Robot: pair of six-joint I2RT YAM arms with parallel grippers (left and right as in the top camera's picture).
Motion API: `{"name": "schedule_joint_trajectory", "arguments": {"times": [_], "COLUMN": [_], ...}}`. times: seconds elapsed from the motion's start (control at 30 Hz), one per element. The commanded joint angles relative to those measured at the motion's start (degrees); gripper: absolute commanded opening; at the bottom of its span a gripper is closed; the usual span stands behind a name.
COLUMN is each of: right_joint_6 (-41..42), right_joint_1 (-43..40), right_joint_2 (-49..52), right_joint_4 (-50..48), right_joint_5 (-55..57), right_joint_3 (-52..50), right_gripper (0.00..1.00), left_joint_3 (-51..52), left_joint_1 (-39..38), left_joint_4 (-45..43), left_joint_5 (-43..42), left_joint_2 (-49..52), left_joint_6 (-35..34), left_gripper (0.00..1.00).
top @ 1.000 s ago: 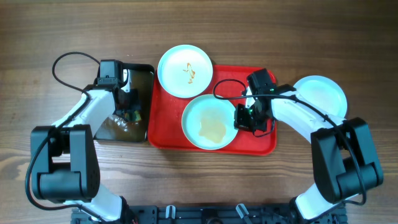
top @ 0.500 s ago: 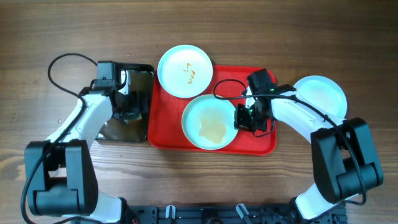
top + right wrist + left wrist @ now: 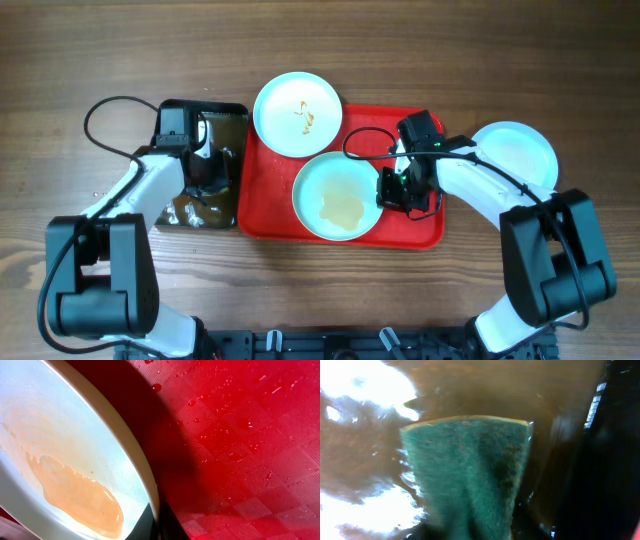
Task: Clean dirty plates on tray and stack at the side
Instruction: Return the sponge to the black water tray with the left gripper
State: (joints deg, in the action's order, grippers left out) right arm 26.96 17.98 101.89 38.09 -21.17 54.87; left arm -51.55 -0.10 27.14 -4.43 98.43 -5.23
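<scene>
Your right gripper (image 3: 386, 188) is clamped shut on the rim of the smeared plate (image 3: 338, 196) on the red tray (image 3: 420, 232), likely steadying it for scrubbing, while your left gripper (image 3: 208, 185) sits over the green sponge (image 3: 470, 470) in the black tray (image 3: 226, 116), slightly parted.

Left arm (image 3: 135, 190) — base at the near counter edge, elbow bent outward, forearm reaching away and inward. Left gripper (image 3: 206, 172) points down; it is slightly parted. Right arm (image 3: 490, 180) — base at the near edge, forearm angled inward, wrist turned down. Right gripper (image 3: 390, 190) sits low, its fingers (image 3: 152, 527) pinched together on the rim of a plate (image 3: 338, 196).
</scene>
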Motion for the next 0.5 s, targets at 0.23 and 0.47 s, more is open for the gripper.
{"name": "schedule_joint_trajectory", "arguments": {"times": [0.23, 0.47], "right_joint_6": [-0.02, -0.02], "right_joint_1": [0.07, 0.07], "right_joint_2": [-0.52, -0.52], "right_joint_4": [0.13, 0.2], "right_joint_5": [3.19, 3.17], "right_joint_3": [-0.52, -0.52], "right_gripper": [0.04, 0.04], "left_joint_3": [-0.07, -0.04], "left_joint_1": [-0.17, -0.17], "left_joint_4": [5.22, 5.38], "left_joint_5": [-4.13, -4.11], "left_joint_2": [-0.59, -0.07], "left_joint_6": [-2.73, -2.75], "left_gripper": [1.0, 0.05]}}
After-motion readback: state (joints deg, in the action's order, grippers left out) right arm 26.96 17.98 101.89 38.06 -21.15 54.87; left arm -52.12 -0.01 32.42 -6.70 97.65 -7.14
